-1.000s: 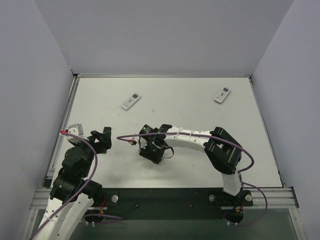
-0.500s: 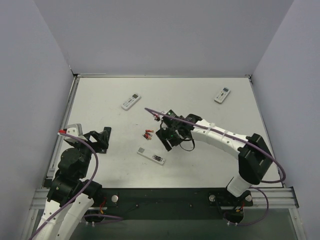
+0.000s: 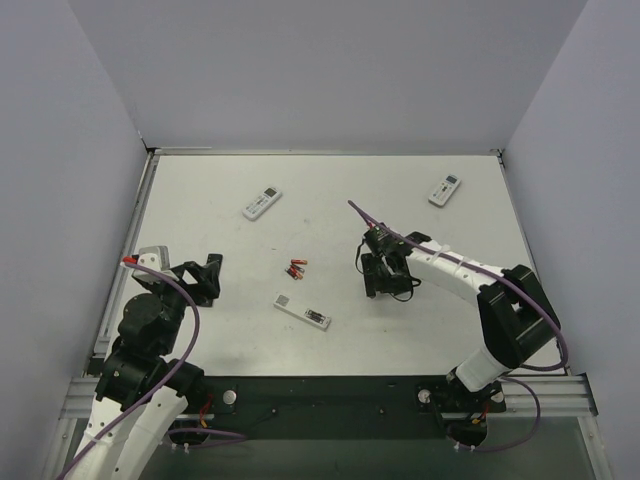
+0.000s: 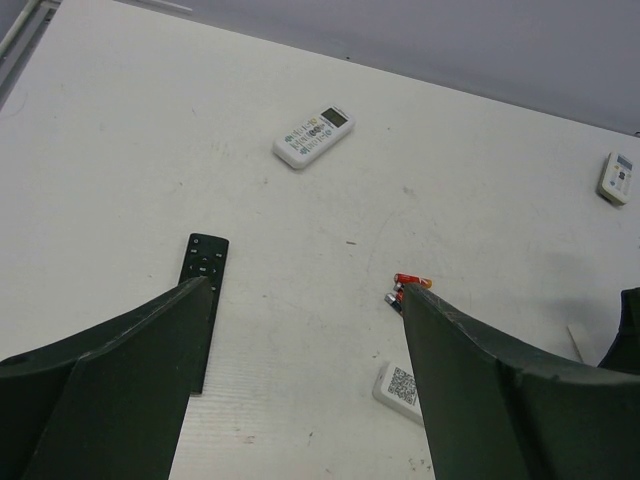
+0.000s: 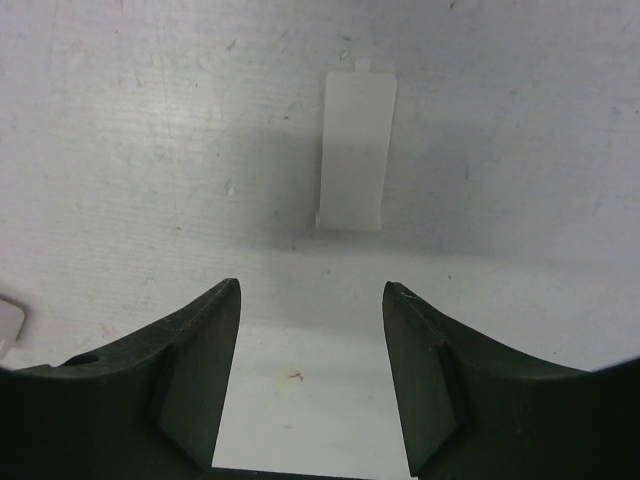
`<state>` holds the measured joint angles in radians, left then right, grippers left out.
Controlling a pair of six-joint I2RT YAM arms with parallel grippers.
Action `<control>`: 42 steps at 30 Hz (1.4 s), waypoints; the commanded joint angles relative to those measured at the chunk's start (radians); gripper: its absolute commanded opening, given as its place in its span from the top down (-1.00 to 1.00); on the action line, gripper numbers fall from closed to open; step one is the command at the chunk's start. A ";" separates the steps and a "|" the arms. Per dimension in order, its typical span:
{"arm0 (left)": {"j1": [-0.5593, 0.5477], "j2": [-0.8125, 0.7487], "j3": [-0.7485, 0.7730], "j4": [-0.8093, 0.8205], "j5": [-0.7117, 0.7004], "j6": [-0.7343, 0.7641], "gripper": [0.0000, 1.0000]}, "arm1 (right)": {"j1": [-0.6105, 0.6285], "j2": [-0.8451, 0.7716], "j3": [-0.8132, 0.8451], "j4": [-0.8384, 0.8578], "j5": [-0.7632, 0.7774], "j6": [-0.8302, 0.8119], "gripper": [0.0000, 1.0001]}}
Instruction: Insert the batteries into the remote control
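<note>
At the right gripper (image 5: 311, 290): jaws apart with nothing between them; it hangs low over the table, right of centre.
Just beyond its fingertips: a flat white battery cover (image 5: 356, 150) lies loose on the surface, clear of both fingers.
To its left, well apart: the remote control (image 3: 302, 311), white and face down, has its cover off and a dark bay showing. I cannot tell whether a cell sits in it.
The loose batteries (image 3: 295, 269): a small red-and-black cluster on the table just beyond the open remote, between the two arms. None is held.
The left gripper (image 4: 305, 285): jaws wide apart and empty, near the left edge and facing the cells. A black remote (image 4: 203, 290) lies below it.
Step in hand: with the cover lying apart and the bay open, closing looks not yet begun; whether loading is done I cannot tell.
Next move calls for: lowering onto the loose cover and gripping it. After that, the cover must go back over the bay.
Surface: a matt white table (image 3: 400, 210), lightly scuffed. On the far side lie a white remote (image 3: 262, 202) and a second white remote (image 3: 444, 190).
Room: plain pale walls (image 3: 320, 70) on three sides, with a dark rail (image 3: 330, 395) at the near edge.
</note>
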<state>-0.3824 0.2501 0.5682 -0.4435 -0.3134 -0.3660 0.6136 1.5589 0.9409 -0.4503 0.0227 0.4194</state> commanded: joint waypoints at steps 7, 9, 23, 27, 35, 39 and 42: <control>0.008 -0.006 0.002 0.054 0.020 0.027 -0.75 | -0.057 0.101 0.021 0.042 0.049 0.030 -0.06; 0.008 -0.005 0.004 0.057 0.025 0.029 -0.75 | -0.058 0.112 0.021 0.036 0.057 0.025 -0.05; 0.008 0.002 -0.001 0.062 0.030 0.029 -0.74 | -0.068 0.161 0.025 0.035 0.036 0.009 0.23; 0.008 0.008 0.001 0.063 0.031 0.030 -0.74 | -0.072 0.167 0.024 0.025 0.033 0.009 0.29; 0.008 0.015 -0.001 0.065 0.037 0.025 -0.74 | -0.084 0.173 0.019 0.019 0.032 0.019 0.34; 0.008 0.017 -0.002 0.065 0.045 0.021 -0.74 | -0.092 0.178 0.019 0.019 0.031 0.018 0.41; 0.008 0.023 -0.002 0.063 0.057 0.013 -0.74 | -0.094 0.178 0.018 0.019 0.033 0.013 0.49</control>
<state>-0.3824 0.2604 0.5640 -0.4362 -0.2794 -0.3546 0.5323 1.6974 0.9676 -0.3843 0.0090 0.4385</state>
